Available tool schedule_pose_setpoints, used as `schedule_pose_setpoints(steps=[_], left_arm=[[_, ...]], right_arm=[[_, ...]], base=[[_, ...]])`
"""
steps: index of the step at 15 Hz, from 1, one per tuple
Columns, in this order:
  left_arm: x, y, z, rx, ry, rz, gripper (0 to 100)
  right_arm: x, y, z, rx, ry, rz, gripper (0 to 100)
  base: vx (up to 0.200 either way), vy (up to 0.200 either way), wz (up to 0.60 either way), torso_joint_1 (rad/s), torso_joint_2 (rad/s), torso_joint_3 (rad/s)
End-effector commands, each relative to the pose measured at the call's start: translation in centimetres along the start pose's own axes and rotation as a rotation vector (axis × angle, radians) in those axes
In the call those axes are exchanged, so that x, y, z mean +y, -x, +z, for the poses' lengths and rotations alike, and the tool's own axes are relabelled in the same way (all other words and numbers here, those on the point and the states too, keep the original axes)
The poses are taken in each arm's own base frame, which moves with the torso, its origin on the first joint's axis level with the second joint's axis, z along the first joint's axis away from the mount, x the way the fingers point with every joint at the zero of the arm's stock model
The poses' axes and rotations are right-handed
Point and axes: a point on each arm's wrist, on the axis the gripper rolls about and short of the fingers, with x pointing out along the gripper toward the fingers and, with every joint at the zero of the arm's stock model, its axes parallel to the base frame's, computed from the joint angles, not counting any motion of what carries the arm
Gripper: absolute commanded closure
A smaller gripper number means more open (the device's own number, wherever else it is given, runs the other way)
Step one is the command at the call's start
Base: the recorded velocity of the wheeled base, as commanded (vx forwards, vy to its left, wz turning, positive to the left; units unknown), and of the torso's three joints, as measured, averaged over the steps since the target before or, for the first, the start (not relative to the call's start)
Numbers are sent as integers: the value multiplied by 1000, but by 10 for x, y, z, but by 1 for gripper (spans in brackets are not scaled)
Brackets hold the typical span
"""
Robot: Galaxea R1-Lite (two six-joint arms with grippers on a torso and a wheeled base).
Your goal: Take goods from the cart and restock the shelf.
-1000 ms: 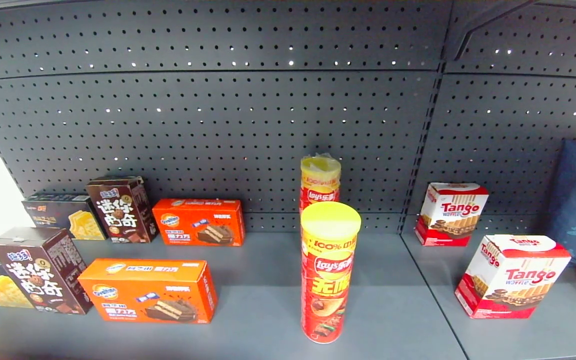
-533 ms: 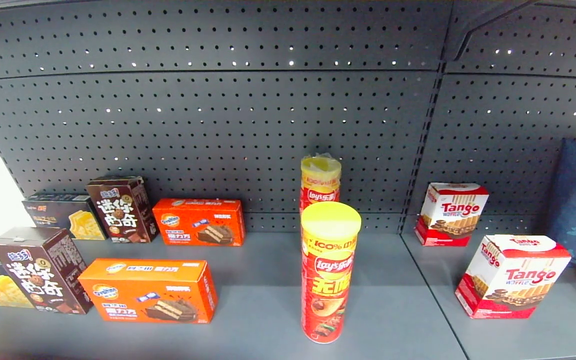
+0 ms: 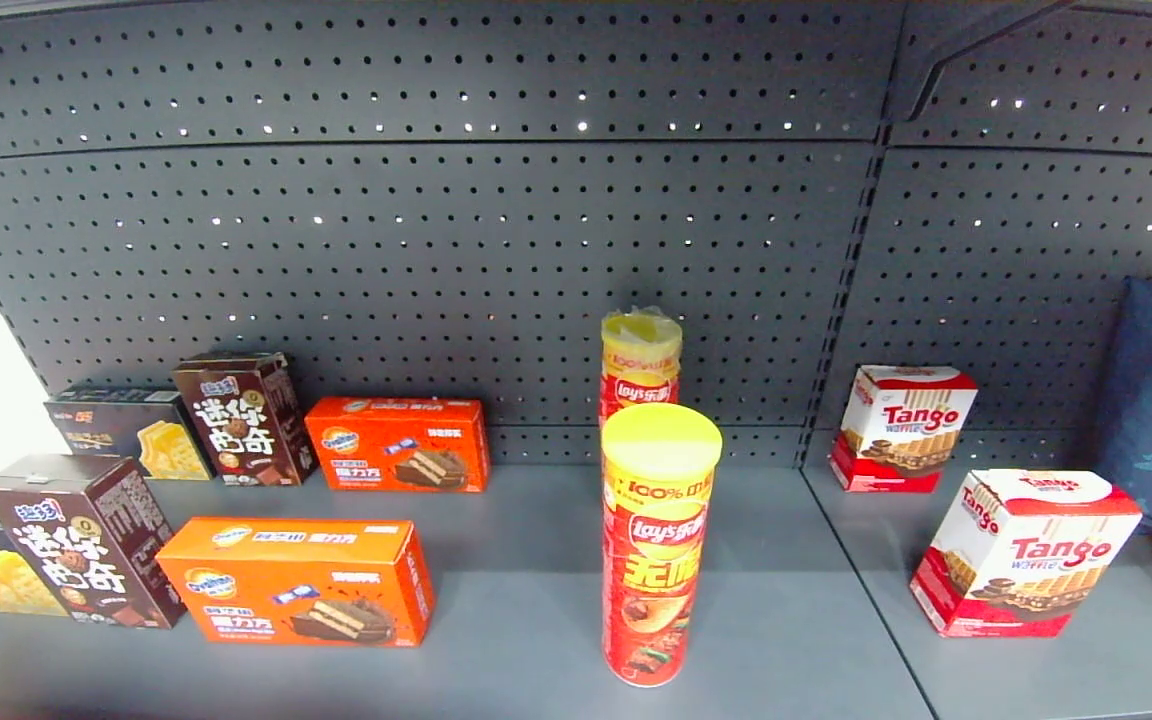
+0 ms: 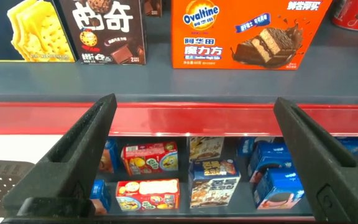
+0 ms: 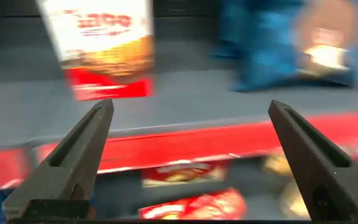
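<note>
1. Dark pegboard (image 3: pixel 386 250) backs the shelf (image 3: pixel 536 590), where orange boxes (image 3: pixel 296 585) and chip cans (image 3: pixel 658 545) stand labels-forward, apparently for display.
2. Left hand (image 4: pixel 196 106) and right hand (image 5: pixel 191 107) hang spread and empty at its red edge (image 4: pixel 191 121), likely before fetching more.

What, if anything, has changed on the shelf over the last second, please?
Nothing visibly changed in the head view. The front chip can and the rear chip can stand upright in the same spots on the shelf. The front orange box and the front wafer box sit where they were. Nothing was taken hold of or let go.
</note>
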Motion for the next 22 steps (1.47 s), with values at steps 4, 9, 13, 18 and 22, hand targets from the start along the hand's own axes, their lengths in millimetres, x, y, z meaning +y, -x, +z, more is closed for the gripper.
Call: schedule_pose_setpoints(steps=[4,9,13,18,22], left_arm=[[0,0,0,0,1,-2,0],[0,0,0,0,34,2,0],[0,0,0,0,27,-1,0],[0,0,0,0,27,1,0],[0,0,0,-7,-57,-24,0]], right_arm=[[0,0,-7,82,-15,-13,0],[0,0,-7,74,-29,-18,0],[-2,4,-8,17,-30,51,0],[-2,5,-9,1,-32,39,0],[-2,5,-9,1,-32,40,0]], base=[[0,0,0,0,0,0],[0,0,0,0,0,0],[0,0,0,0,0,0],[0,0,0,0,0,0],[0,0,0,0,0,0]])
